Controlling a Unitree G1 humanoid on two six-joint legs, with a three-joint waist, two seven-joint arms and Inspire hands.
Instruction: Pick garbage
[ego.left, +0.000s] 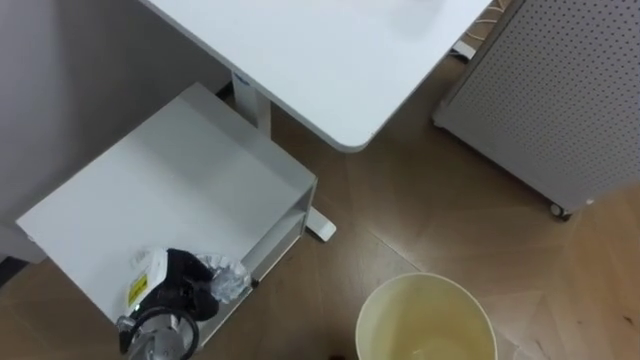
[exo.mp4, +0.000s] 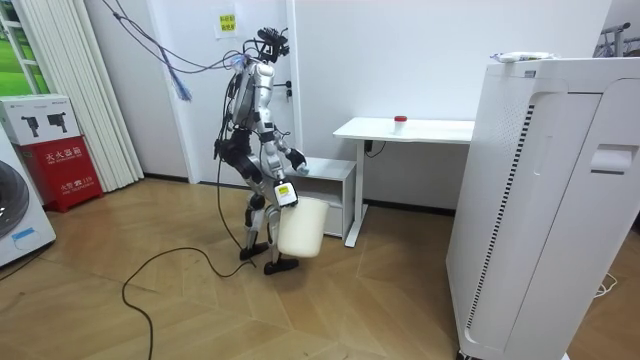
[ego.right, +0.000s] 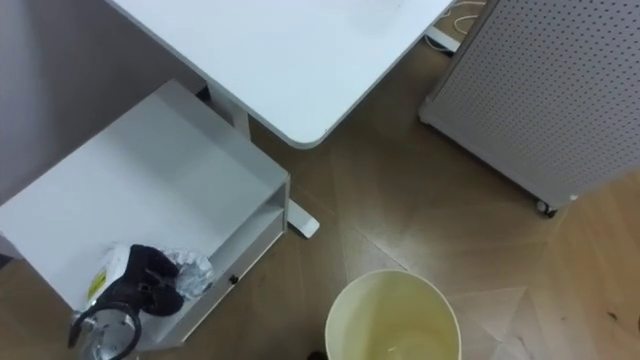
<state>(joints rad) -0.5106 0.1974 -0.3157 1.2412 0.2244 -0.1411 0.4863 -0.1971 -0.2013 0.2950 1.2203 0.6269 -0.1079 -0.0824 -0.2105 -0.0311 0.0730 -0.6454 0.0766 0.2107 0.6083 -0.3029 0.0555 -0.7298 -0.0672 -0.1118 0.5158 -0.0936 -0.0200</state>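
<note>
A crumpled silvery-white wrapper lies at the near edge of a low white cabinet's top. My left hand is on that edge, its dark fingers curled round the wrapper. A cream bin with an open mouth sits below me at the bottom of the eye views, just right of the cabinet. In the room view my right hand holds this bin by its rim, off the floor, while I stand bent towards the cabinet.
A white desk stands over the far side of the cabinet, one foot on the wood floor. A tall white perforated unit on castors stands at the right. Open floor lies between it and the bin.
</note>
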